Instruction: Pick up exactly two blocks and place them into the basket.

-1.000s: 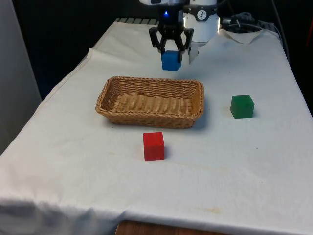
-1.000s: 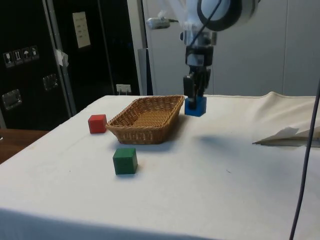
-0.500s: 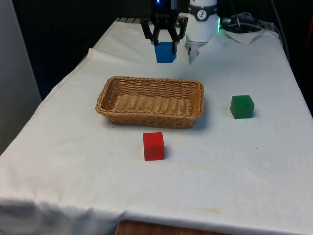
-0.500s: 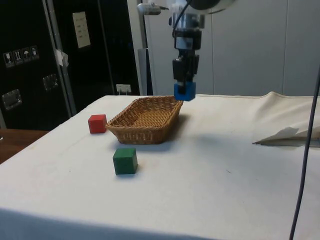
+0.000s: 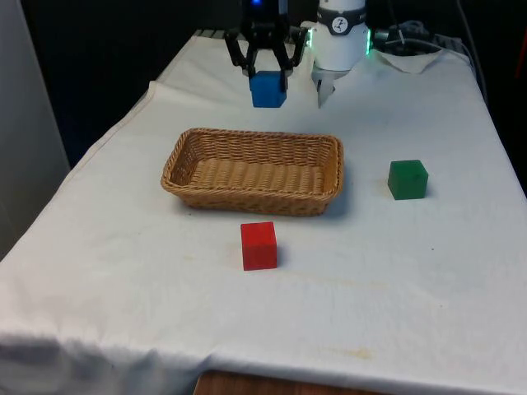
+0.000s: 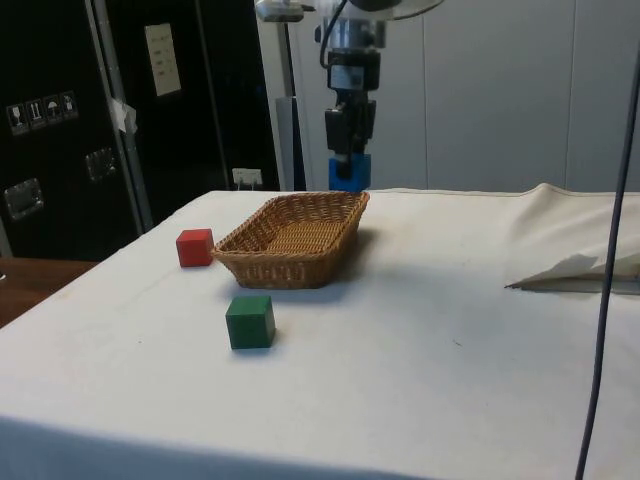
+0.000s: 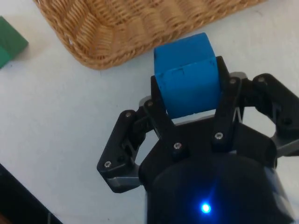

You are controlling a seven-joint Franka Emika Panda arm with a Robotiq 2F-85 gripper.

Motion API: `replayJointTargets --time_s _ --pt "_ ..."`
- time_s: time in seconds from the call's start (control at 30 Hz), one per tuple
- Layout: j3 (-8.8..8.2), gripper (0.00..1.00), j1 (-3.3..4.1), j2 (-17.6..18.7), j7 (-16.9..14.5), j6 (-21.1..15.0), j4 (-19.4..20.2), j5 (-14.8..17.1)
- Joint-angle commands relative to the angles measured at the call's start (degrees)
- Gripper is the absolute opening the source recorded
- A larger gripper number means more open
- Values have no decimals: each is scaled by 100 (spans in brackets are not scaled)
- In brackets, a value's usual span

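My gripper (image 5: 268, 76) is shut on a blue block (image 5: 268, 89), holding it in the air beyond the far rim of the wicker basket (image 5: 254, 170). The side view has the blue block (image 6: 349, 171) hanging above the basket's (image 6: 293, 237) far end, with the gripper (image 6: 349, 160) over it. From the wrist, the blue block (image 7: 187, 77) sits clamped between the two black fingers (image 7: 161, 116), and the basket's corner (image 7: 131, 28) lies just beyond it. A red block (image 5: 258, 245) rests on the cloth in front of the basket. A green block (image 5: 408, 178) stands toward the front view's right.
The basket holds nothing that I can see. A crumpled fold of white cloth (image 6: 575, 272) lies near the robot's base. The table edge runs close along the front view's left of the basket.
My gripper has risen with the blue block and shifted toward the front view's left, now higher above the basket's far end. The red and green blocks have not moved.
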State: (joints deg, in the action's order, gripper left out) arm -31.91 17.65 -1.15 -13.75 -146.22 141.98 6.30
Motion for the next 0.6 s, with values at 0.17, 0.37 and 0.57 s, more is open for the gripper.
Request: replayJointTargets --time_s 0.17,0.37,0.57 --pt "40 2 11 413 -309 189 -493 269" --pt "103 2 0 773 -395 241 -865 390" --pt "258 2 29 1301 -292 155 -1220 504"
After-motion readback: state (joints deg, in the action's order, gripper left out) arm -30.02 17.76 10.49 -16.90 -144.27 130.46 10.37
